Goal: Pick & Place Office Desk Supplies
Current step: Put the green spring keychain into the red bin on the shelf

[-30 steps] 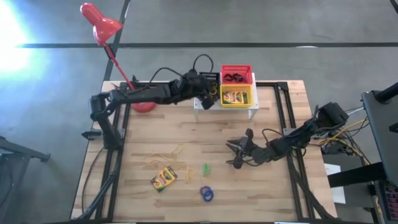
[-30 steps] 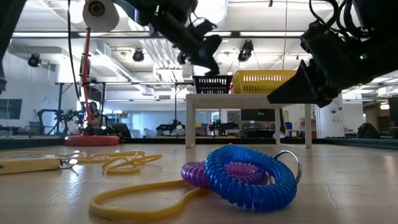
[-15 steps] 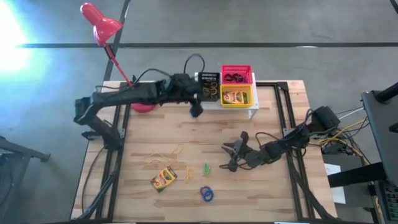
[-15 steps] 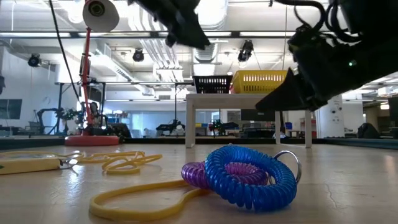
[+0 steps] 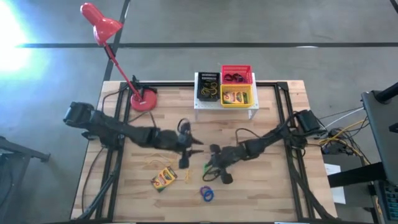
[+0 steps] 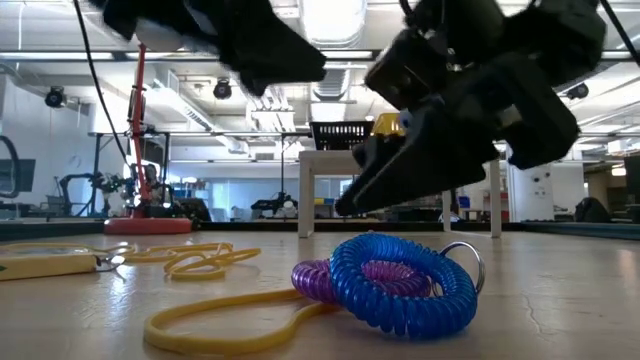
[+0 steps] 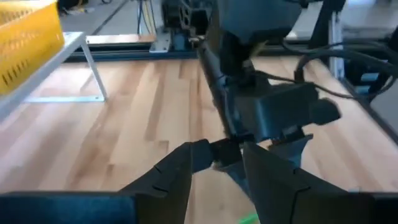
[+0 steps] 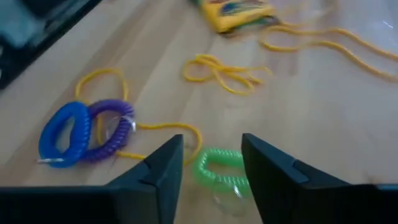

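Nearest the front edge of the table (image 5: 267,199) I see the blue ring (image 5: 208,195) and the purple ring (image 5: 203,190) lying against each other, one of each, with a thin yellow rubber band (image 6: 225,320) looped beside them. A little further in lies one crayon box (image 5: 163,178), flat and apart from the rings, and a loose tangle of more yellow bands (image 5: 168,154) that I cannot count with confidence. My right gripper (image 5: 209,168) hangs low over the single green ring (image 8: 219,167), fingers spread with the ring showing in the gap between them and nothing held. My left gripper (image 5: 185,152) sits just beside it, fingers parted and empty, pointing straight at the right arm. That closeness is my main worry: I judge that if both arms move at once in this small patch they could knock together. A second risk is the yellow band lying right next to the green ring; a closing grip could catch both, or push the light springy ring away across the wood. Far back, on the white stand (image 5: 225,106), sit three small baskets: the black basket (image 5: 208,86), the red basket (image 5: 237,74) with dark rings, and the yellow basket (image 5: 237,97) with a second crayon box. The red lamp (image 5: 99,25) stands beyond at the left corner.
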